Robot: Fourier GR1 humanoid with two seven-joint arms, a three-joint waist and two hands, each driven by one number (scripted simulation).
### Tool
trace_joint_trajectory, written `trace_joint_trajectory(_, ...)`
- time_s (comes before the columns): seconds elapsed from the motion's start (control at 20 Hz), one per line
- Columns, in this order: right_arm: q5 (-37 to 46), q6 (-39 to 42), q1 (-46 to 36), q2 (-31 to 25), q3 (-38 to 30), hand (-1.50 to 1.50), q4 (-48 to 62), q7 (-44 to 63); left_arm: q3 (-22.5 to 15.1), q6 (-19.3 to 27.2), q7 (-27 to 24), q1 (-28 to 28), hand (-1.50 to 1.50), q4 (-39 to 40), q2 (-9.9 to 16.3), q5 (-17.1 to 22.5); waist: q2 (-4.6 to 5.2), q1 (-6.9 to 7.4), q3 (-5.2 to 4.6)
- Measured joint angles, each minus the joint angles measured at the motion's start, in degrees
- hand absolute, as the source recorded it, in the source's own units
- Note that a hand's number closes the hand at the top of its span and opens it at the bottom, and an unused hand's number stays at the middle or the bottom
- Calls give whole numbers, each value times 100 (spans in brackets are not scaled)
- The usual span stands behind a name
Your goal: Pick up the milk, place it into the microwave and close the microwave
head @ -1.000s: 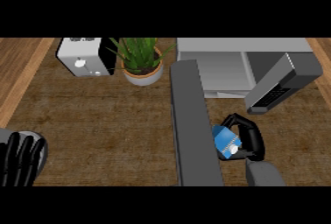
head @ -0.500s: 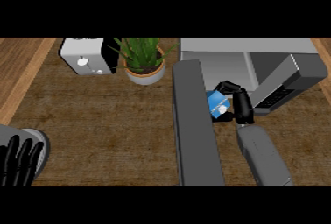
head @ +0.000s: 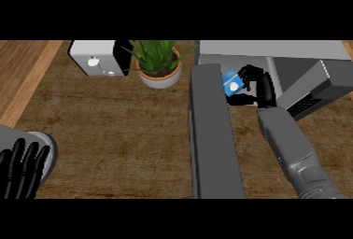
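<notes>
Head view: the right hand (head: 257, 86) was curled round the milk (head: 234, 83), a blue carton held at about one o'clock from the picture's centre, at the mouth of the microwave (head: 276, 51). The microwave door (head: 212, 135) stood swung out, a long grey slab running toward six o'clock, just left of the right forearm.

The carton could have caught on the opening's edge or been set down tilted, since it sat close to the door's hinge side. Closing might also have gone badly: the forearm lay right beside the door, and swinging it shut before the arm was clear would have trapped it.

The left hand (head: 21, 168) rested at eight o'clock, fingers spread and straight, holding nothing.

Counted: one milk carton, one microwave, one toaster (head: 96, 57) and one potted plant (head: 160, 65) at eleven o'clock, two hands.
</notes>
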Motion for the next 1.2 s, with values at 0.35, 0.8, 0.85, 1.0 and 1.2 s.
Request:
trace_joint_trajectory(0.35, 125, -1080, -553, -414, -281, 150, 606, -20, 19, -104, -63, -94, -150, 146, 37, 43, 84, 165, 7)
trace_joint_trajectory(0.8, 816, -1588, -1095, -502, 175, -150, 1371, 107, 51, -132, 6, -200, -150, 197, 137, -109, 143, 328, 9)
trace_joint_trajectory(0.85, 861, -1576, -1131, -474, 211, -150, 1438, 131, 64, -157, -17, -176, -150, 196, 158, -111, 141, 344, 9)
trace_joint_trajectory(1.0, 962, -1510, -1246, -366, 293, -150, 1599, 210, 26, -139, -15, -201, -150, 236, 148, -200, 141, 339, 9)
trace_joint_trajectory(1.2, 991, -1403, -1398, -313, 301, -150, 1682, 273, -56, -117, -82, -242, -150, 325, 111, -341, 138, 319, 10)
